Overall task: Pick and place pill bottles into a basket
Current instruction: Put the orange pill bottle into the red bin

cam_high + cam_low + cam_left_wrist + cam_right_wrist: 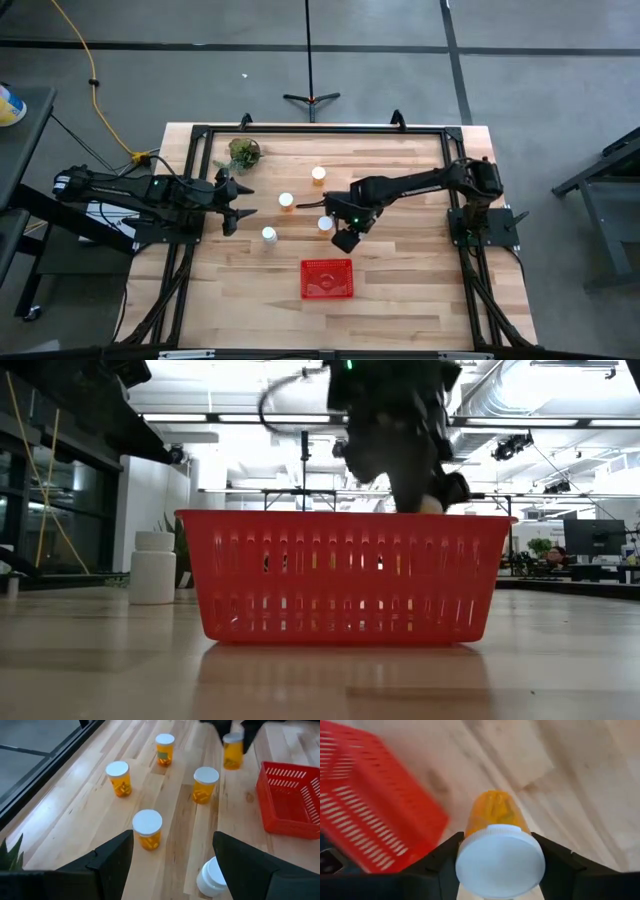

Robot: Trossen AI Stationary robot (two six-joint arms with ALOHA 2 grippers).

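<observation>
My right gripper (345, 238) is shut on a pill bottle (496, 815) with an orange body and a white cap, just beyond the far edge of the red basket (327, 278). It shows above and behind the basket (345, 575) in the low view. Several other pill bottles stand upright on the table: (318, 175), (286, 201), (324, 224) and a whitish one (268, 236). My left gripper (245, 203) is open and empty at the table's left, and the bottles lie ahead of it (147, 827). My right gripper pinches the bottle's white cap (500, 862) between its two fingers, one on each side of the cap. The fingers come from above, pointing down. The bottle hangs upright below them (232, 752), its orange body downward, and looks clear of the table.
A small green plant (243, 153) stands at the far left of the table. The black frame rail (320, 130) runs along the far edge. Bare wood lies near and to the right of the basket.
</observation>
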